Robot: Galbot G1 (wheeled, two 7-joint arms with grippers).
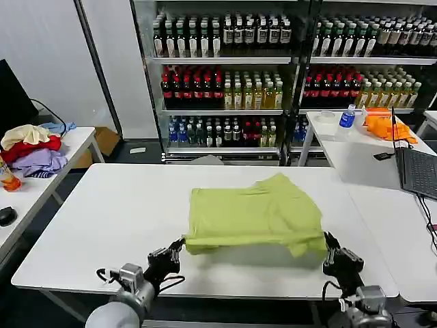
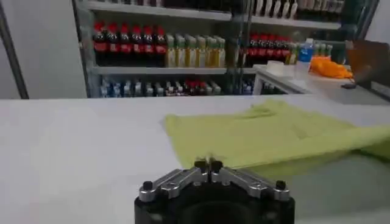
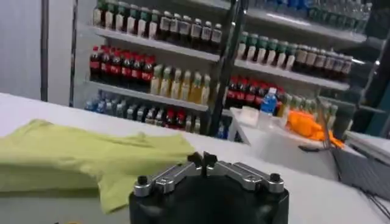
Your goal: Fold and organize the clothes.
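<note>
- I see the lime T-shirt (image 1: pixel 256 217), thin and soft, folded into a rough rectangle on the smooth white table (image 1: pixel 102 212).
- My left gripper (image 1: pixel 183 244) pinches its near-left corner; my right gripper (image 1: pixel 327 240) pinches the near-right, lifting that edge.

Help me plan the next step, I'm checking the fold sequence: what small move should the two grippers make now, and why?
Probably move both grippers forward and down a little, to lay the lifted edge on the shirt. The T-shirt lies folded on the white table, while the left gripper and right gripper sit at its near corners with fingers closed on the lifted cloth.
</note>
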